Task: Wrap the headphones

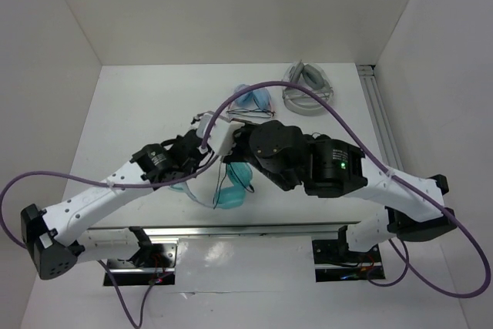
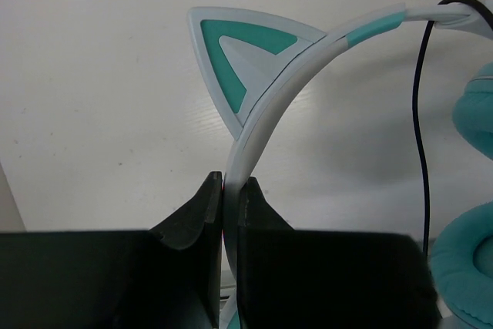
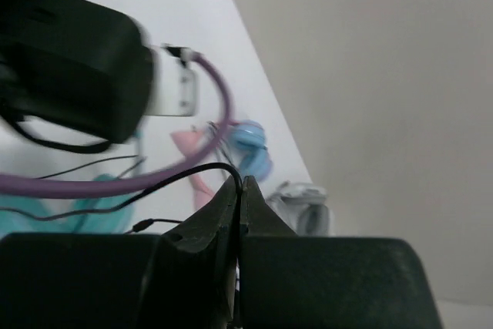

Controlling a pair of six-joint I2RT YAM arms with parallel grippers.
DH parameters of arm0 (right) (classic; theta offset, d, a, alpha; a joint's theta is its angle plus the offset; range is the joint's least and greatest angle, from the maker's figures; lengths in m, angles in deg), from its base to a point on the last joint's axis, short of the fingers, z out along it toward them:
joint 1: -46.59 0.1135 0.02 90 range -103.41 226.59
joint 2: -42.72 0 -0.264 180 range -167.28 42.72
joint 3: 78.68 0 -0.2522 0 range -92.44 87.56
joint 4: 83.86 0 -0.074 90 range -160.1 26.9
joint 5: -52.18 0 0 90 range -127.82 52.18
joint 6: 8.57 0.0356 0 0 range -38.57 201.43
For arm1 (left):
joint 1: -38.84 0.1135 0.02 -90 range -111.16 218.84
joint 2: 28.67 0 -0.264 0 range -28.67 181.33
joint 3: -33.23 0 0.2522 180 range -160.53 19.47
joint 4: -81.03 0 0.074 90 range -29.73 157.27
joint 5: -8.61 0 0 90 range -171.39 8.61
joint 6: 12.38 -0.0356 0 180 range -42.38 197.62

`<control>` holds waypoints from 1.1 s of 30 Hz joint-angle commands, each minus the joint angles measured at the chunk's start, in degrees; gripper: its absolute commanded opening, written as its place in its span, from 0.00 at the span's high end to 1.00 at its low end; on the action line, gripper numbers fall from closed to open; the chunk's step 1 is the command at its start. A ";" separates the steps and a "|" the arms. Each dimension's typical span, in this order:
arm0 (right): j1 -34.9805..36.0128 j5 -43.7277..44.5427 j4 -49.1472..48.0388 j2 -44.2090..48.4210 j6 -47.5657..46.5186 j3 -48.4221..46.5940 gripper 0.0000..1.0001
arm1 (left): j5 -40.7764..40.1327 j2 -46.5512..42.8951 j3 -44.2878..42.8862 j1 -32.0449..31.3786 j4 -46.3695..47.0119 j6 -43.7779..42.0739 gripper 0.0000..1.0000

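Left wrist — headphones (image 2: pixel 266 113) arc up, rightward.

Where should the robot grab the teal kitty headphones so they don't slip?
Probably the thin headband, just below the cat ear. It is flat and narrow, so fingers can come at its edge, one inside the arch and one outside, as the left gripper pinches it here. The ear cups look round and squashy, a poorer hold. The right gripper pinches the black cable.

teal headphones (image 2: pixel 470 260), thin black cable (image 2: pixel 417 113), pink-and-blue headphones (image 3: pixel 250 148), white table (image 1: pixel 139 105)
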 commanded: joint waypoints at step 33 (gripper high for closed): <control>-24.90 -9.85 -29.84 9.93 2.64 27.08 1.00 | 22.42 -23.97 -12.60 -12.67 0.34 -5.51 1.00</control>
